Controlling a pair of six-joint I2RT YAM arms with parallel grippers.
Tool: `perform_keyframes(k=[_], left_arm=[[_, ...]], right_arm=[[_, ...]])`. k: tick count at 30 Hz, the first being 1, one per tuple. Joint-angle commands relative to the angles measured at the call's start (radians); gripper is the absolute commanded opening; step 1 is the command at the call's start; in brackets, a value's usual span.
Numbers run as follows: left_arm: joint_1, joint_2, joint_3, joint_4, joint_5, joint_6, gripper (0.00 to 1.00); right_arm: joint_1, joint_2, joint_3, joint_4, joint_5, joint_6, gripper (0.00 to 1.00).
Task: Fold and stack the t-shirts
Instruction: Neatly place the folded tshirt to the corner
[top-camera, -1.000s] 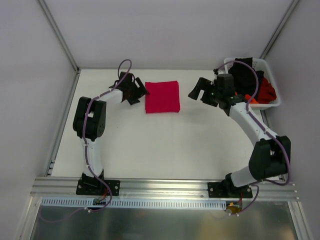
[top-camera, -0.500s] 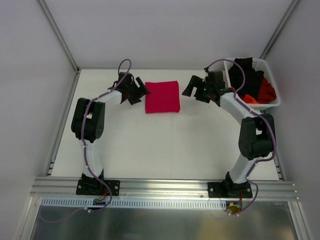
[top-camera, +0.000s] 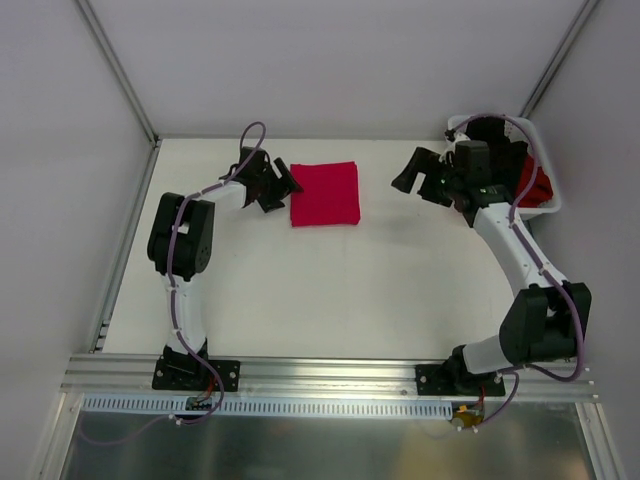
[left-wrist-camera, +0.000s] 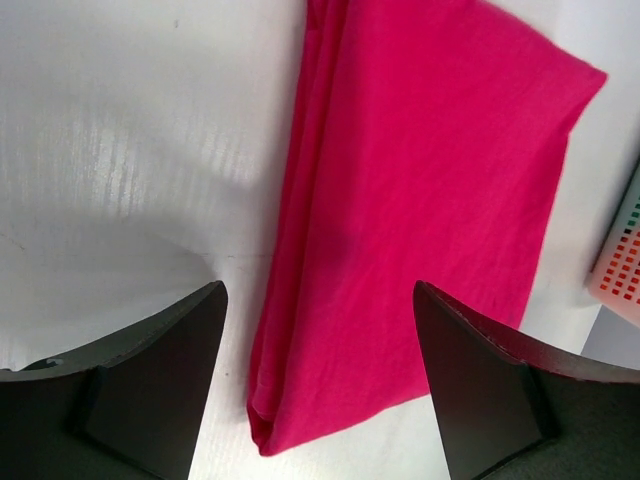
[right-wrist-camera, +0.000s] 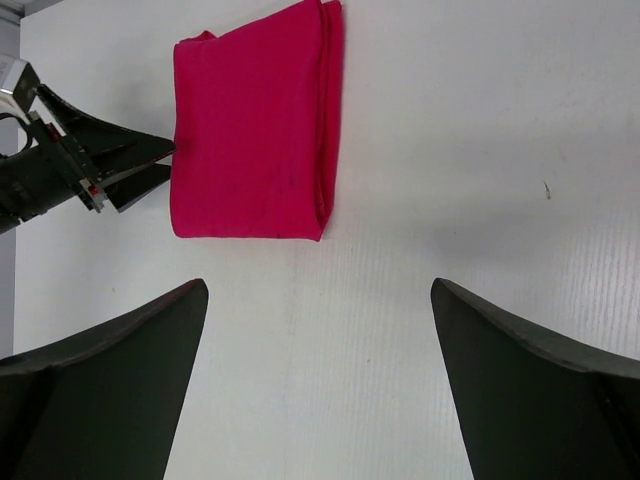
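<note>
Left pincer (left-wrist-camera: 319, 287): jaws wide, nothing held. The crimson shirt (top-camera: 325, 193) lies straight ahead, its layered fold edge running in between my jaws. I can't tell whether I'm touching it.

Right pincer (right-wrist-camera: 318, 290): jaws wide, empty, hovering over bare bench (top-camera: 330, 290). The crimson shirt is ahead of it, well apart. The white basket (top-camera: 548, 172) sits just behind its wrist.

The crimson shirt looks done: a flat rectangle with square edges. So I judge the step in hand is gripping it with my left pincer and pulling it aside to the left.

- Left: close on the crimson shirt's edge and pull it to the left. A sideways drag by one layer alone would open it.
- Right: turn back to the basket and come in from above, clear of the rim.
- In the basket, the black shirt (top-camera: 497, 140) and orange-red shirt (top-camera: 537, 186) are heaped together, partly hidden by my arm. Pinch only the top one, near a hem or shoulder.
- Lift straight up so the other shirt and the basket don't ride along.
- Spread it on bare bench beside the crimson shirt, not on top of it.
</note>
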Motion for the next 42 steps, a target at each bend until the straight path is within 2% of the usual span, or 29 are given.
perform_keyframes(k=[1,11,14,18,22,26,29,30,31,35,42], left_arm=[[0.005,0.027,0.039,0.017,0.022,0.001,0.76],[0.005,0.104,0.092,0.017,0.026,-0.035,0.7],[0.002,0.115,0.101,0.017,0.034,-0.042,0.66],[0.002,0.118,0.093,0.017,0.025,-0.035,0.57],[0.002,0.121,0.102,0.017,0.043,0.0,0.43],[0.005,0.124,0.108,0.017,0.035,0.031,0.24],[0.011,0.136,0.125,0.017,0.051,0.045,0.15],[0.013,0.138,0.128,0.017,0.052,0.057,0.05],[0.018,0.136,0.128,0.017,0.051,0.06,0.0],[0.042,0.104,0.112,0.017,0.037,0.079,0.0],[0.136,0.024,0.136,-0.065,0.023,0.279,0.0]], right_arm=[[0.004,-0.067,-0.049,-0.037,0.026,-0.022,0.99],[-0.002,-0.163,-0.099,-0.043,0.03,0.004,0.99],[-0.002,-0.183,-0.104,-0.06,0.041,0.004,0.99],[-0.005,-0.206,-0.11,-0.076,0.067,0.001,0.99],[-0.01,-0.219,-0.1,-0.097,0.079,-0.004,0.99],[-0.014,-0.24,-0.089,-0.109,0.096,-0.013,0.99],[-0.016,-0.262,-0.092,-0.112,0.128,-0.041,0.99],[-0.016,-0.266,-0.09,-0.115,0.15,-0.05,0.99],[-0.02,-0.271,-0.089,-0.117,0.157,-0.059,0.99],[-0.033,-0.28,-0.073,-0.125,0.177,-0.084,0.99],[-0.04,-0.243,-0.012,-0.137,0.251,-0.214,0.99]])
